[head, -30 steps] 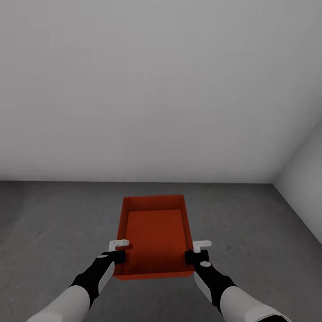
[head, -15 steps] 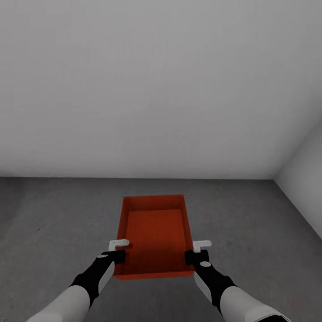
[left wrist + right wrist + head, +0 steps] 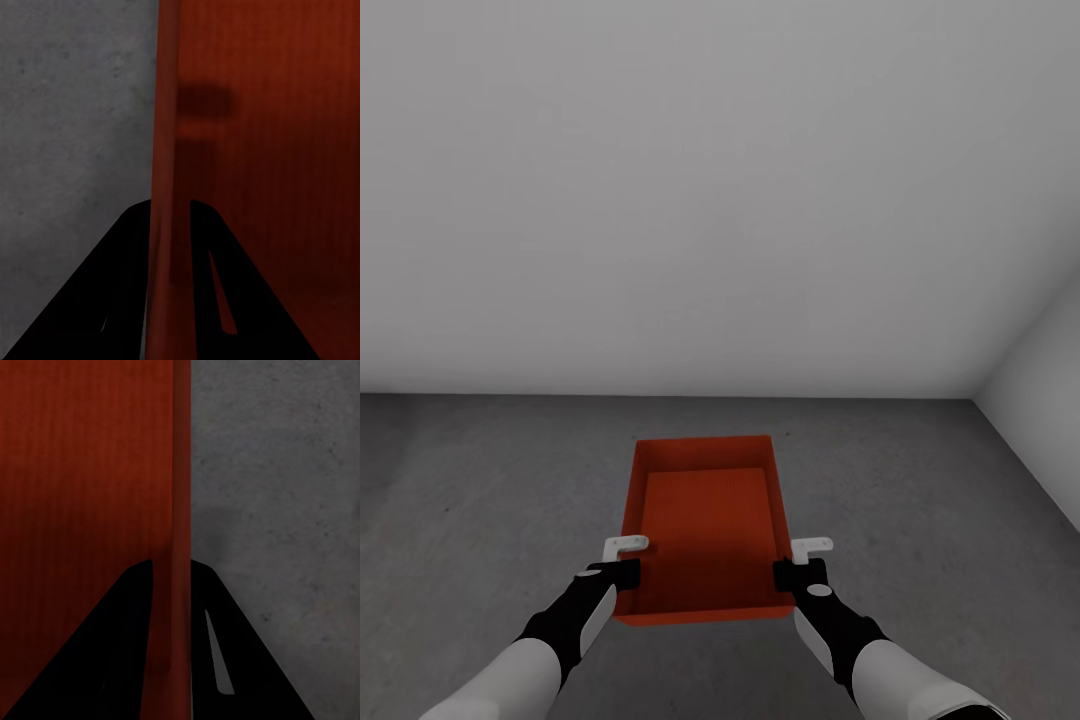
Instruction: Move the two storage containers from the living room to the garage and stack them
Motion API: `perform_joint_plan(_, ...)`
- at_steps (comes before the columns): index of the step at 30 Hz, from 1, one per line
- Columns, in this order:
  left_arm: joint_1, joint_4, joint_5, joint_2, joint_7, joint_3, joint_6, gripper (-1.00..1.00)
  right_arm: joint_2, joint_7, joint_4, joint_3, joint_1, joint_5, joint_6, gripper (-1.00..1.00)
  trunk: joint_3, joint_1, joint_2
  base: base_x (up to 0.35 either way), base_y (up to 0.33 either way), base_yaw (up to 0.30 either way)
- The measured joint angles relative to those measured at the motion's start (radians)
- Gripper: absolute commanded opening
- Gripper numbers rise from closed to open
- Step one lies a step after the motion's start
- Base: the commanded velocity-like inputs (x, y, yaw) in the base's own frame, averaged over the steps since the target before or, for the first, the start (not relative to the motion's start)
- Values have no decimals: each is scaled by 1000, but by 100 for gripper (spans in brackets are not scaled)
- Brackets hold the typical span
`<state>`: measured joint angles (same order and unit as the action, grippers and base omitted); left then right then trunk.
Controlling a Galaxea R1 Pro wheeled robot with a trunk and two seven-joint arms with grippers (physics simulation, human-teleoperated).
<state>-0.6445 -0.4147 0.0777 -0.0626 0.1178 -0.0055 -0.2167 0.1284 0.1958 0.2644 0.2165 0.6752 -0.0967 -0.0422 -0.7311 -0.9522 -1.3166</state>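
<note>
Bare concrete floor [image 3: 480,500] open all round the orange bin [image 3: 705,530]; grey walls [image 3: 710,200] block ahead and right.

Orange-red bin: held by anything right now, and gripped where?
Yes. The orange-red rectangular open bin is pinched by both grippers: left gripper on its left side wall, right gripper on its right side wall, near the robot-side end.
</note>
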Motion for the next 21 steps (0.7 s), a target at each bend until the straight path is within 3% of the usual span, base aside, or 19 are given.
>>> perform_joint_plan(21, 0, -1, 0, 0, 0, 0, 0, -100, 0, 1, 2, 2, 0, -2, 0, -100, -7, 0, 0, 0, 0, 0)
